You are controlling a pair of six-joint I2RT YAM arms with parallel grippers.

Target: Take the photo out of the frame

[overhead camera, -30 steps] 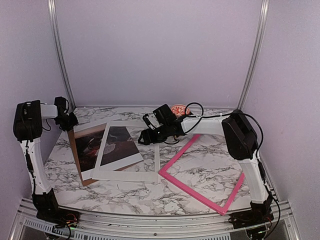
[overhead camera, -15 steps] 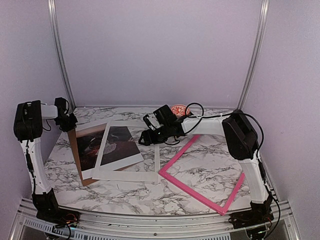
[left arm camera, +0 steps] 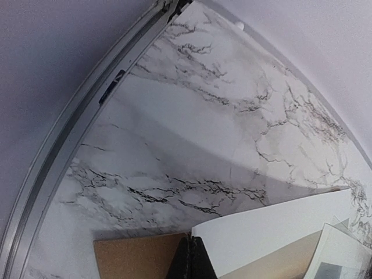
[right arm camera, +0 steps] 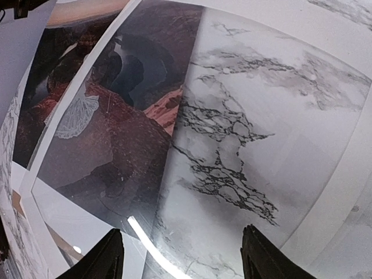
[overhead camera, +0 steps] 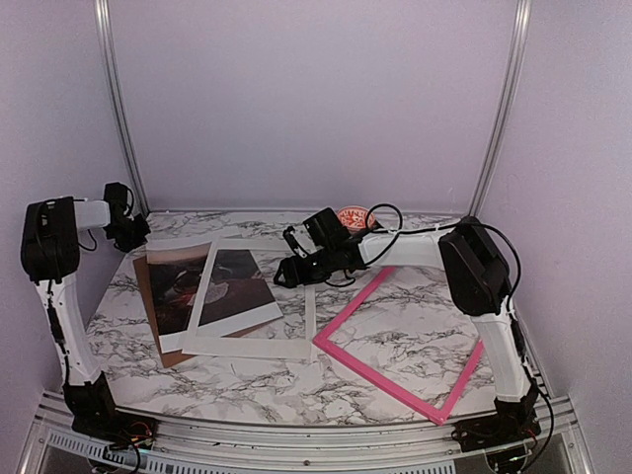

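The photo (overhead camera: 235, 281) lies on the table (overhead camera: 247, 380), partly under the white frame (overhead camera: 353, 304) and partly left of it, its back left corner raised. It rests on a brown board (overhead camera: 148, 296). The pink frame lies on the right half of the table, marble showing through its opening.

The right gripper (overhead camera: 288, 267) hangs over the photo's right edge, its fingers (right arm camera: 110, 256) spread wide apart with nothing between them. The left gripper (overhead camera: 126, 229) sits near the back left corner, by the board's far corner. Its tips (left arm camera: 190, 263) are pressed together on the photo's far edge.
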